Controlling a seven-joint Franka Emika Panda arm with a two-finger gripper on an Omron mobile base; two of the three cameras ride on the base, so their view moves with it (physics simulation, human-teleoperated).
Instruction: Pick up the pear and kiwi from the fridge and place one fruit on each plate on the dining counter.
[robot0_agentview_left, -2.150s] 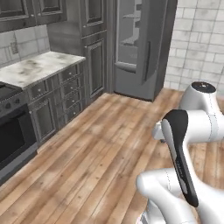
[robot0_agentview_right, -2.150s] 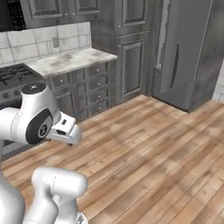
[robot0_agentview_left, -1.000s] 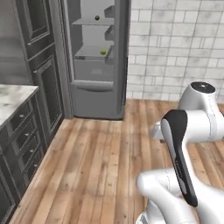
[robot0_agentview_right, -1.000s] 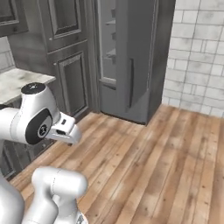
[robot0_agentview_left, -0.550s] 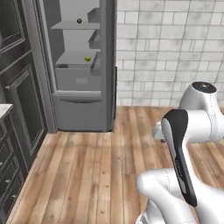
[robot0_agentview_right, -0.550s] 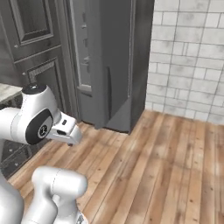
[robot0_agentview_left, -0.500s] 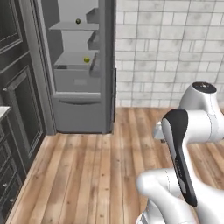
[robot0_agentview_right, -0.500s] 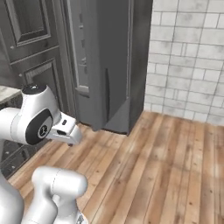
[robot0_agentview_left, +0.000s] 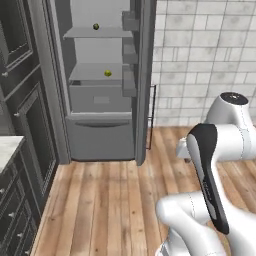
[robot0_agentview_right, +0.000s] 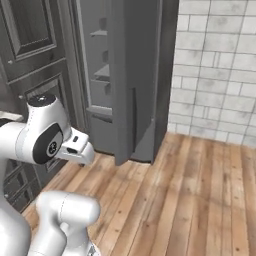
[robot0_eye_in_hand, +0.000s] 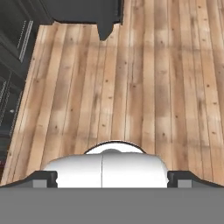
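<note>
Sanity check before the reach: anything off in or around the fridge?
Nothing stands out. The fridge door stands open, the pear sits on the lower shelf, a darker fruit on the shelf above. Nothing spilled on the wood floor.

Floor: wood planks (robot0_agentview_left: 105, 200), light brown, running near to far. Far wall: pale grey-white brick tiles (robot0_agentview_left: 200, 55), right side of scene. Left side: tall dark grey panelled cabinets (robot0_agentview_left: 27, 115); below them, near left, a drawer bank (robot0_agentview_left: 12, 220) with small knobs under a marbled surface edge (robot0_agentview_left: 7, 150). A dark green ball (robot0_agentview_left: 96, 26) rests on an upper shelf
</note>
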